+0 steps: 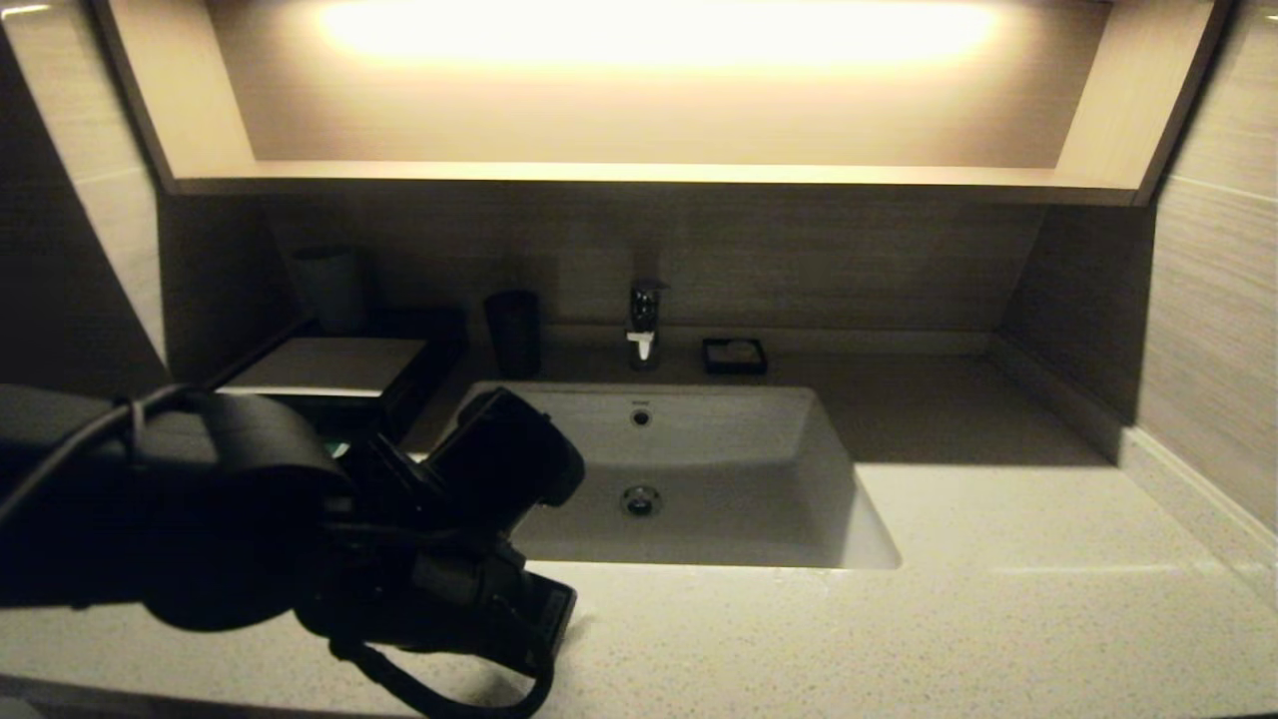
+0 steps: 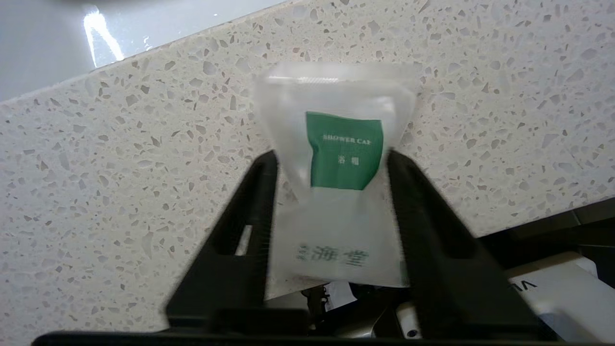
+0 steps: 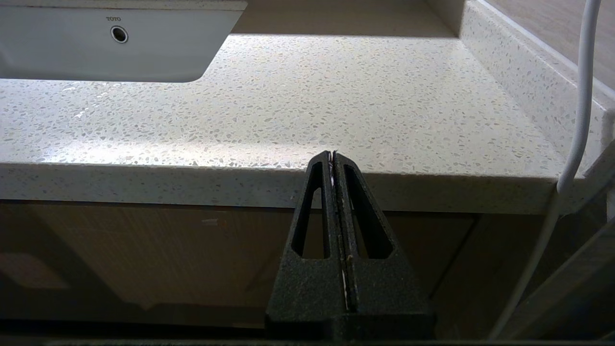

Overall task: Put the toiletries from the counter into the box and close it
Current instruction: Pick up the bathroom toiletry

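My left gripper [image 2: 331,158] is closed on the squarish white pouch [image 2: 336,192], which has a green label reading shower cap, and holds it over the speckled counter [image 2: 120,168]. In the head view the left arm [image 1: 439,539] reaches over the counter's front left by the sink and hides its own fingers and the pouch. The black box [image 1: 329,367] with a pale top stands behind it at the back left; a green glint [image 1: 339,449] shows at its front, and what it is I cannot tell. The long slim packet is not visible. My right gripper [image 3: 333,156] is shut and empty, just in front of the counter's front edge and above its top.
The white sink [image 1: 699,479] is set into the counter's middle, with a faucet [image 1: 644,320] behind it. A small black soap dish [image 1: 734,356] and a dark cup [image 1: 512,330] stand by the back wall. The counter [image 1: 998,599] stretches to the right wall.
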### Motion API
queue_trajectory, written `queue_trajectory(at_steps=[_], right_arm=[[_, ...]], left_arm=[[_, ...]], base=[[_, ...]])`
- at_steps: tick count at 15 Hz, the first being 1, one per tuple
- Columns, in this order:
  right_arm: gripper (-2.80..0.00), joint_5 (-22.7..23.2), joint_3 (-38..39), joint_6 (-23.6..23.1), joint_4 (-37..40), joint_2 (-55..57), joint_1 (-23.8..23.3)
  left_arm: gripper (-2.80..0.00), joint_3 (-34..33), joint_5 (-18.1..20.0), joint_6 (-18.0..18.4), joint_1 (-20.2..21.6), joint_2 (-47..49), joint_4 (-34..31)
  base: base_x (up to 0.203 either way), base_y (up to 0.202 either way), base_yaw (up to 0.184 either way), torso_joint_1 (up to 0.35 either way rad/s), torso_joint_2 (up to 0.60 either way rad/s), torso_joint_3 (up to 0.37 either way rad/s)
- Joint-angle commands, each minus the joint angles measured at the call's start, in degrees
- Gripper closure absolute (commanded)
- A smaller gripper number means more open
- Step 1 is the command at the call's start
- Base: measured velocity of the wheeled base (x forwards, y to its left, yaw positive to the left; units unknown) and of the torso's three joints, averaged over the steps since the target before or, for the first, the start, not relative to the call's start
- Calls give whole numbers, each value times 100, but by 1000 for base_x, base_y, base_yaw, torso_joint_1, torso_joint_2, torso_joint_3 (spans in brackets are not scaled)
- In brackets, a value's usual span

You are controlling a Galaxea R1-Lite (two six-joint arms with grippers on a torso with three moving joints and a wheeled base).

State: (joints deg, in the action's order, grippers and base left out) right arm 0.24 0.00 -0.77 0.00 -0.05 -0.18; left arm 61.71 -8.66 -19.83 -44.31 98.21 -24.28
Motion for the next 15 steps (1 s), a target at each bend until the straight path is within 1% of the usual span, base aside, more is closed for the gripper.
queue_trajectory(at_steps=[1, 6, 8, 11, 14, 15], right_arm=[[0, 2, 9, -2, 0, 5, 1], [0, 2, 5, -2, 0, 0, 1], [0, 2, 9, -2, 0, 3, 1], [0, 2, 7, -2, 0, 3, 1], [0, 2, 9, -2, 0, 5, 1], [0, 2, 9, -2, 0, 5, 1]], left_arm=[[0, 8, -13, -12, 2, -34, -15], [0, 17, -30, -3, 102, -202, -24], [0, 44, -39, 29, 274, -380, -24], [0, 165, -75, 78, 695, -624, -22], [0, 448, -93, 110, 1425, -688, -23], [0, 543, -85, 183, 1712, -690, -19]], base=[[0, 0, 0, 0, 0, 0], [0, 0, 0, 0, 0, 0], [0, 0, 0, 0, 0, 0], [0, 0, 0, 0, 0, 0], [0, 0, 0, 0, 0, 0], [0, 0, 0, 0, 0, 0]])
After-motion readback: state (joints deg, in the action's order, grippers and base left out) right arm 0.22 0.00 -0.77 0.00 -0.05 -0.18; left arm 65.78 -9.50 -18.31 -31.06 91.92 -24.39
